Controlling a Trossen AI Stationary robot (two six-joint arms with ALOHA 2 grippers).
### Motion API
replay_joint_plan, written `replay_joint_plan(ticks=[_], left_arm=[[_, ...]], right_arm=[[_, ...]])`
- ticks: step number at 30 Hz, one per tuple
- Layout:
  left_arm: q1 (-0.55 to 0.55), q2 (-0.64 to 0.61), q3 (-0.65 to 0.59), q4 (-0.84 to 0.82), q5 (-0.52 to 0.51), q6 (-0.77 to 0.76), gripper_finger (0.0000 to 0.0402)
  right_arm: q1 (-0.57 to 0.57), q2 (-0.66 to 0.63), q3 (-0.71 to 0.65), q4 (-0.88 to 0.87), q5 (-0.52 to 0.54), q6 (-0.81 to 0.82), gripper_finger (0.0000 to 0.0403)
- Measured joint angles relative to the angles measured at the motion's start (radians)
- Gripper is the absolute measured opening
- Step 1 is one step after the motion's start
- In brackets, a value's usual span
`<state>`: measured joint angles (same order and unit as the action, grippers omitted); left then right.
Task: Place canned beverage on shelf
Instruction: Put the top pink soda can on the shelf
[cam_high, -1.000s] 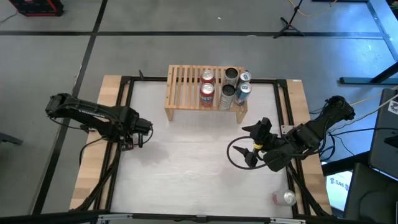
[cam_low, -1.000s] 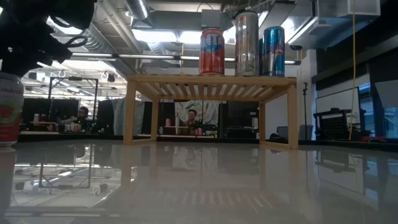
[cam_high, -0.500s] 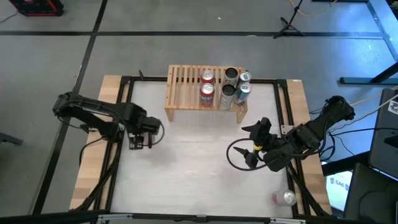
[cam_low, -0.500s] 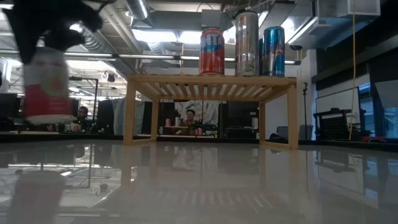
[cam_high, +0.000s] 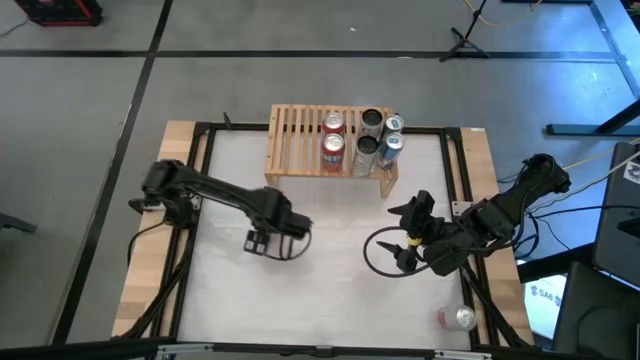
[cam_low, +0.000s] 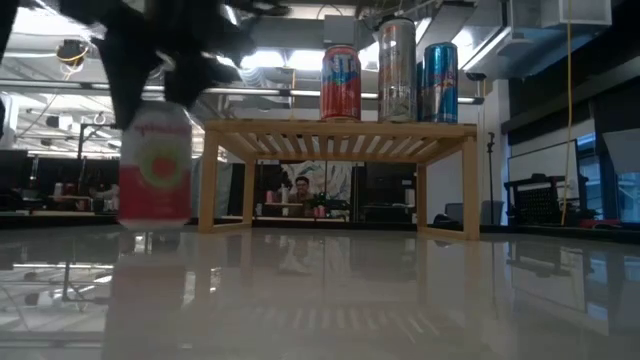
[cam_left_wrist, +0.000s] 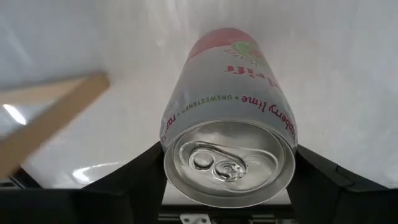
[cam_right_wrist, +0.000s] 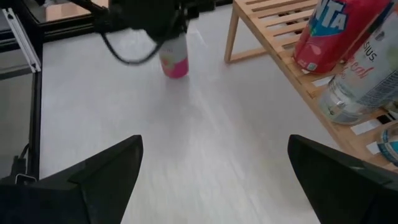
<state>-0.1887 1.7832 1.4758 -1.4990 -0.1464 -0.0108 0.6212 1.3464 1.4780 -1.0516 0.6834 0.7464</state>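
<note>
left gripper (cam_high: 268, 240): clamping a pink-and-white can (cam_low: 155, 165) between its two fingers, gripping near the top rim; can is hanging upright and, in the low view, sitting clear of the table surface.
can position: over the white table (cam_high: 320, 300), in front of the shelf's (cam_high: 300, 135) left-front corner, near it but not touching. In the right wrist view the can (cam_right_wrist: 174, 59) is showing just off the shelf's (cam_right_wrist: 273, 25) leg.
can label: left wrist view is showing the silver lid and pull tab facing the camera (cam_left_wrist: 229, 163), with "lime" text running along the side.
right gripper (cam_high: 408, 246): sitting idle over the right side of the table, fingers spread wide with nothing between them; both finger tips are framing bare tabletop in its own wrist view.
shelf load: six cans standing upright on the right half of the slats — two red (cam_high: 333, 140), two silver (cam_high: 369, 137), blue ones at the right end (cam_high: 391, 138). Left half of the slats is sitting unoccupied.
spare can (cam_high: 457, 318): standing upright at the table's front-right edge, well apart from both grippers.
background: a person (cam_low: 292, 187) is showing under the shelf in the low view, beyond the table.
</note>
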Motion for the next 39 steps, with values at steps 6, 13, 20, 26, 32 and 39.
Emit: replay_joint_plan(ticks=[6,13,20,26,32,39], left_arm=[[-0.051,0.137,0.121,-0.019,-0.001,0.051,0.0254],[-0.088,0.162,0.162,0.017,0.002,0.171,0.0266],[-0.096,0.162,0.162,0.03,0.002,0.19,0.0287],[-0.096,0.161,0.162,0.087,-0.004,0.204,0.029],[-0.095,0.159,0.164,0.126,-0.044,0.13,0.0291],[-0.078,0.159,0.164,0.144,-0.041,0.087,0.0291]], right_arm=[[0.0,0.0,0.0,-0.005,-0.015,-0.01,0.039],[0.0,0.0,0.0,-0.005,-0.022,-0.023,0.039],[0.0,0.0,0.0,-0.005,-0.046,-0.048,0.039],[0.0,0.0,0.0,-0.005,-0.049,-0.049,0.039],[0.0,0.0,0.0,-0.004,-0.067,-0.048,0.039],[0.0,0.0,0.0,0.004,-0.067,-0.048,0.039]])
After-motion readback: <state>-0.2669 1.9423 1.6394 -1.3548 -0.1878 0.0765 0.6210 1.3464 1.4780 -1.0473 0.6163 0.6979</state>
